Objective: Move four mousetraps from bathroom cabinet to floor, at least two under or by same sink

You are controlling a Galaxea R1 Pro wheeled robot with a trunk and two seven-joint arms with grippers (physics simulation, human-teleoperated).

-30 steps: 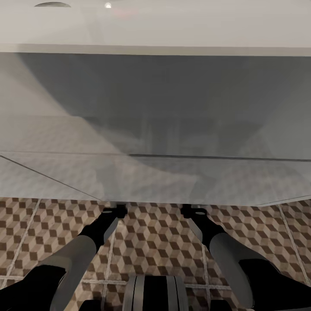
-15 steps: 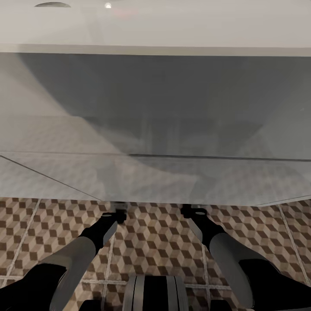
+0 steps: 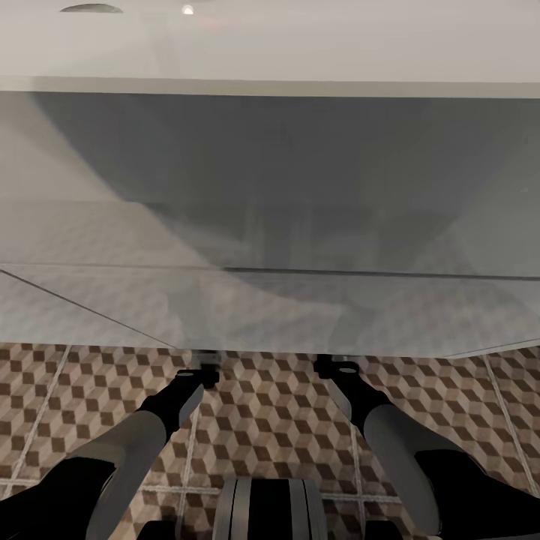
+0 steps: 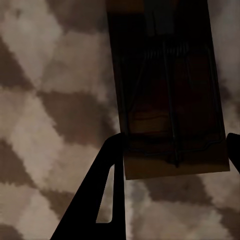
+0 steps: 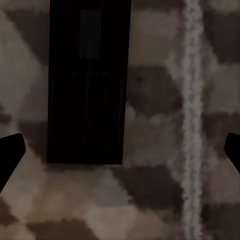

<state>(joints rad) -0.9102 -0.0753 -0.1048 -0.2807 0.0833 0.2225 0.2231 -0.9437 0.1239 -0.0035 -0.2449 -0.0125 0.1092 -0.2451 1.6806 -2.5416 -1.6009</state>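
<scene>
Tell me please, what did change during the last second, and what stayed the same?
The left gripper drew slightly back and down from the white edge above it in the first half second, then stopped. The right gripper, the bathroom floor and the head view's framing stayed as they were.

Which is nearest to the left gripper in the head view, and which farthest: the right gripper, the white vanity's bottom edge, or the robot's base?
Measured from the left gripper:
1. The white vanity's bottom edge, just ahead of the fingertips.
2. The right gripper, across to the right, at the same edge.
3. The robot's base, back beneath the camera.
</scene>
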